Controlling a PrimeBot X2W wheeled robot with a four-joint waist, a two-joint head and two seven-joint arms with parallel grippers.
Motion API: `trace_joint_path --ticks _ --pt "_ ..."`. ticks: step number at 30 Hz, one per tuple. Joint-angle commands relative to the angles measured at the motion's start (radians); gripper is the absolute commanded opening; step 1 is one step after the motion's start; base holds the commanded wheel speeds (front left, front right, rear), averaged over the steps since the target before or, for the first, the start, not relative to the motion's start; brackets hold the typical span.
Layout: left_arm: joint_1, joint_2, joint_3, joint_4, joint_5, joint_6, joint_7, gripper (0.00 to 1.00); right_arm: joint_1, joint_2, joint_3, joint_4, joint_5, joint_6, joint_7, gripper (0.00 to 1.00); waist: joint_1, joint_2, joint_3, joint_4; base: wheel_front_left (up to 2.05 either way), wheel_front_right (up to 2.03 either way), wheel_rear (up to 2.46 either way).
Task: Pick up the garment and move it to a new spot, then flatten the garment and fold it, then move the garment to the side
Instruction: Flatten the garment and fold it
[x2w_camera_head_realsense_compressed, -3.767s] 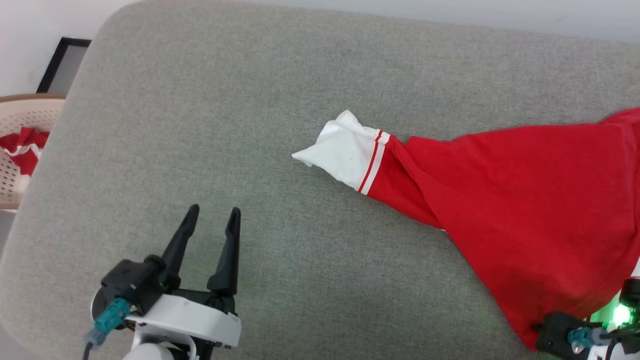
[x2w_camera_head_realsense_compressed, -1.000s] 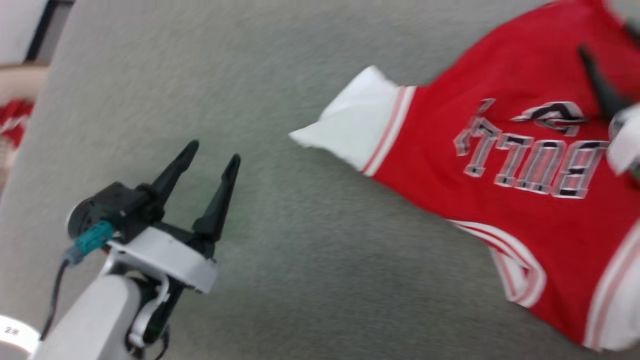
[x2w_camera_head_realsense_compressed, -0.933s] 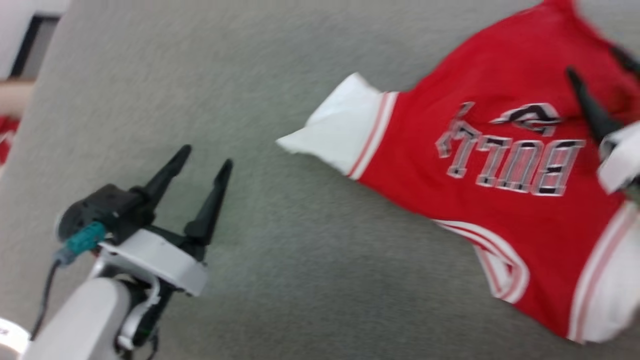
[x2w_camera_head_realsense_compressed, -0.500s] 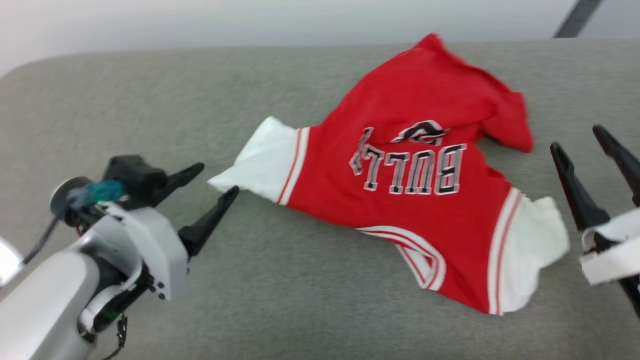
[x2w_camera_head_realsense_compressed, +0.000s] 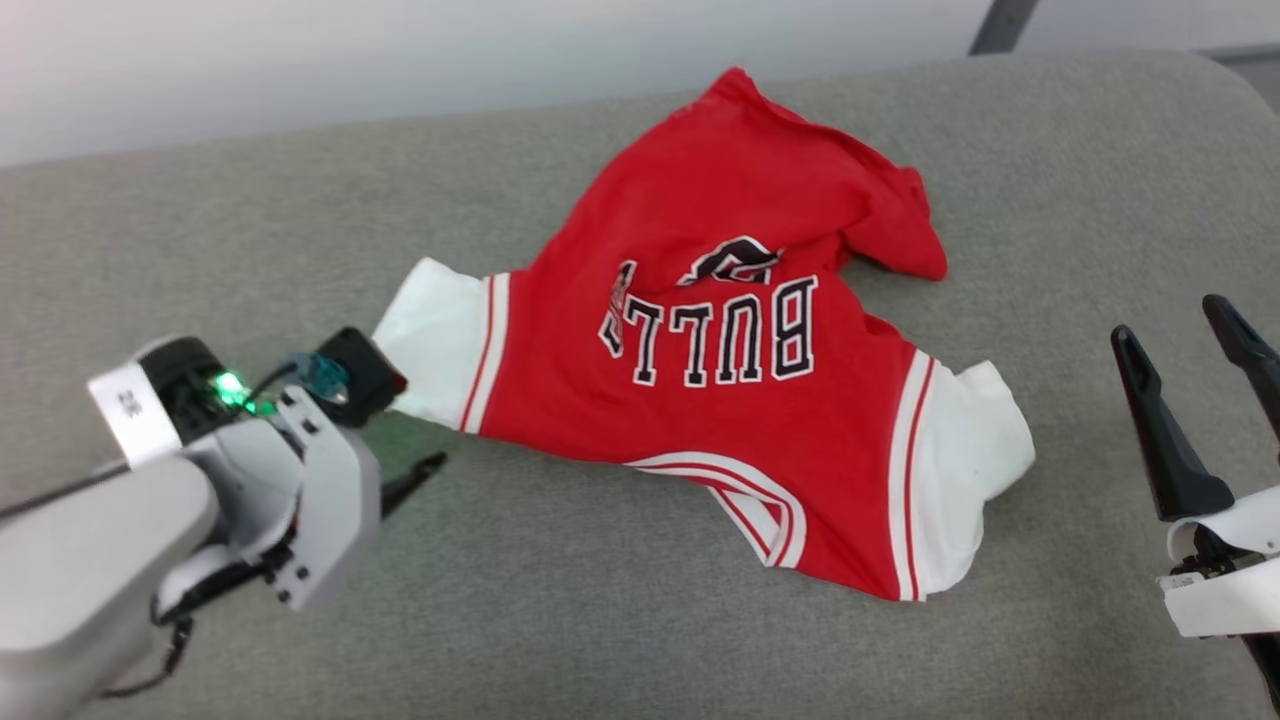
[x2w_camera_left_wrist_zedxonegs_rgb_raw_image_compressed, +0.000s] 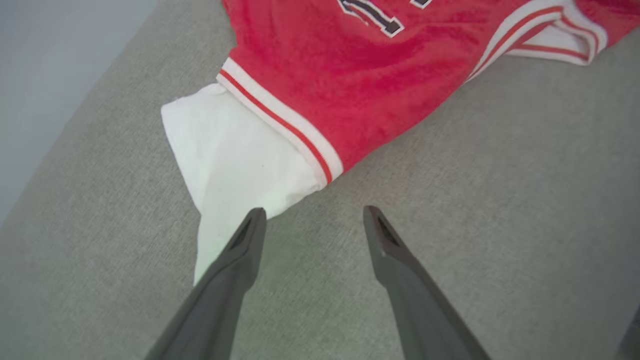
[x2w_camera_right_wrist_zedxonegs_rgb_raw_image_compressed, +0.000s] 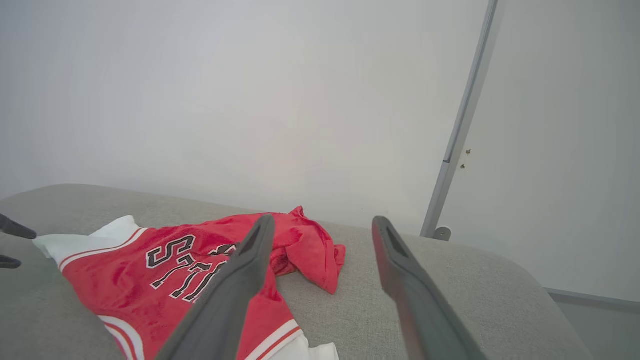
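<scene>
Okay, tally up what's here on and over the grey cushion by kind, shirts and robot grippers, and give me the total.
garment: 1
grippers: 2, the left gripper and the right gripper, both open
total: 3

All three share the garment (x2w_camera_head_realsense_compressed: 700, 420): head camera from above, left wrist camera close over its white sleeve (x2w_camera_left_wrist_zedxonegs_rgb_raw_image_compressed: 235, 160), right wrist camera low and farther off.
</scene>
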Motion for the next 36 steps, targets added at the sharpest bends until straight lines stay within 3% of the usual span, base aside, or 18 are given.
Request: trace_joint_path --ticks 1,5,18,19,20,21,22,23,29,36 --pt "-0.043 0.003 -0.041 0.032 -0.010 0.001 -0.016 1.00 0.013 0.009 -0.012 -0.010 -0.008 -0.002 0.006 1.00 0.0000 0.0000 0.027 -0.027 0.00 0.00 0.00" --pt "-0.090 -0.003 -0.091 0.116 -0.007 0.001 -0.044 1.00 0.022 0.020 -0.020 -0.025 -0.012 -0.002 0.010 1.00 0.0000 0.0000 0.045 -0.045 0.00 0.00 0.00" --pt "-0.048 -0.040 -0.099 0.215 0.067 0.001 -0.041 1.00 0.027 0.006 -0.001 -0.032 -0.002 -0.002 0.038 1.00 0.0000 0.0000 0.068 -0.068 0.00 0.00 0.00" --pt "-0.050 -0.045 -0.100 0.222 0.070 0.001 -0.046 0.82 0.030 -0.003 0.010 -0.032 0.004 -0.002 0.049 1.00 0.0000 0.0000 0.069 -0.067 0.00 0.00 0.00" --pt "-0.050 -0.045 -0.100 0.222 0.070 0.001 -0.046 0.82 0.030 -0.003 0.010 -0.032 0.004 -0.002 0.049 1.00 0.0000 0.0000 0.069 -0.067 0.00 0.00 0.00" --pt "-0.057 -0.056 -0.100 0.236 0.074 0.001 -0.057 0.34 0.029 -0.031 0.037 -0.034 0.008 -0.002 0.073 1.00 0.0000 0.0000 0.072 -0.065 0.00 0.00 0.00" --pt "-0.057 -0.056 -0.100 0.236 0.074 0.001 -0.057 0.34 0.029 -0.031 0.037 -0.034 0.008 -0.002 0.073 1.00 0.0000 0.0000 0.072 -0.065 0.00 0.00 0.00" --pt "-0.061 -0.064 -0.100 0.242 0.066 0.001 -0.067 0.03 0.029 -0.052 0.057 -0.036 0.007 -0.002 0.089 1.00 0.0000 0.0000 0.074 -0.063 0.00 0.00 0.00" --pt "-0.085 -0.106 -0.100 0.246 0.068 0.001 -0.078 0.00 -0.009 -0.242 0.256 -0.047 0.048 -0.002 0.259 1.00 0.0000 0.0000 0.090 -0.044 0.00 0.00 0.00" --pt "-0.117 -0.150 -0.099 0.223 0.074 0.001 -0.080 0.00 -0.197 -0.490 0.615 -0.049 0.109 -0.002 0.456 1.00 0.0000 0.0000 0.120 0.005 0.00 0.00 0.00"
